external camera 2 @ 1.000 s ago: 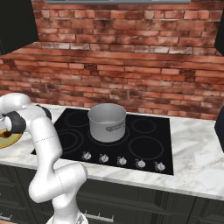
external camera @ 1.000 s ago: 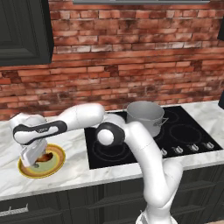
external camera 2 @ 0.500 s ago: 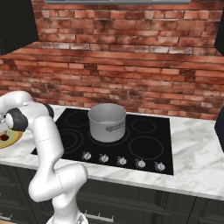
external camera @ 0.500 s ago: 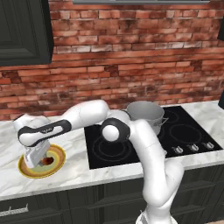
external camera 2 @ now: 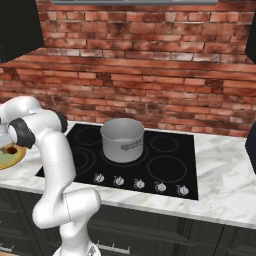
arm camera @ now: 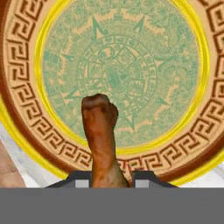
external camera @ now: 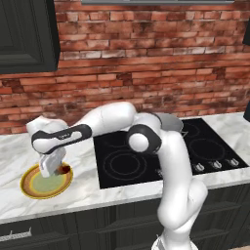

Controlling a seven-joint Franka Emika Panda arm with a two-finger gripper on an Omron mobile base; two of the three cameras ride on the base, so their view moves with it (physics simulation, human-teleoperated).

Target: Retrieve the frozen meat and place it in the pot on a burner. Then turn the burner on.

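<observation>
White marble worktop (external camera: 14, 151) in the left base view carries the plate (external camera: 34, 188), with the hand (external camera: 54, 168) low over it, pinching the meat (external camera: 64, 169) at the plate's far-right rim. Right base view: pot (external camera 2: 122, 139) sits on the hob (external camera 2: 165, 167), well apart from the plate (external camera 2: 10, 159). Hand view: fingers (arm camera: 81, 179) are clamped on the meat (arm camera: 101, 135) above the plate (arm camera: 183, 57).

- Even, soft, rendered light with no clear source; the brick wall (external camera: 146, 63) is evenly lit.
- Faint shadow beneath the plate (external camera: 34, 188) on the pale worktop (external camera: 88, 193).
- Dull sheen on the hob (external camera 2: 165, 160), no harsh glare.
- Edges blocky and slightly soft; close-up plate pattern pixelated.
</observation>
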